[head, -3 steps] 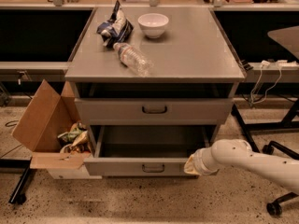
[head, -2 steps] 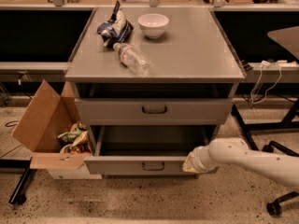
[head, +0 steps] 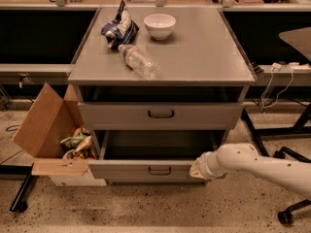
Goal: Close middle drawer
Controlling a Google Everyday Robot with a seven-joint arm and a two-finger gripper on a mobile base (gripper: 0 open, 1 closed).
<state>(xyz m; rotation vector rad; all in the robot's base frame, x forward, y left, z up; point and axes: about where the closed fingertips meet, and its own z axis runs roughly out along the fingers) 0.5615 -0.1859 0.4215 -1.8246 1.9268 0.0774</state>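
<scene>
**My gripper at the right end of the pulled-out middle drawer**

The middle drawer (head: 126, 170) is a wide grey metal drawer with a low front panel. A small dark loop handle (head: 159, 170) sits at the centre of that panel. The drawer stands pulled out from the grey cabinet (head: 204, 52), below a taller-fronted grey drawer (head: 116, 115), and its inside is dark and shadowed.

My gripper (head: 198, 166) is at the right end of the low front panel, at or right against it. My white arm (head: 262, 166) reaches in from the right, and its far end is cut off by the picture's edge. The gripper shows only as a pale, rounded tip, so I cannot tell whether it is spread or drawn together.

The pulled-out front hides the part of the cabinet beneath it.

On the cabinet top are a white bowl (head: 160, 25), a clear plastic bottle (head: 138, 61) on its side and a crumpled bag (head: 119, 27). A cardboard box (head: 41, 123) of crumpled wrappers stands on the floor to the left.
</scene>
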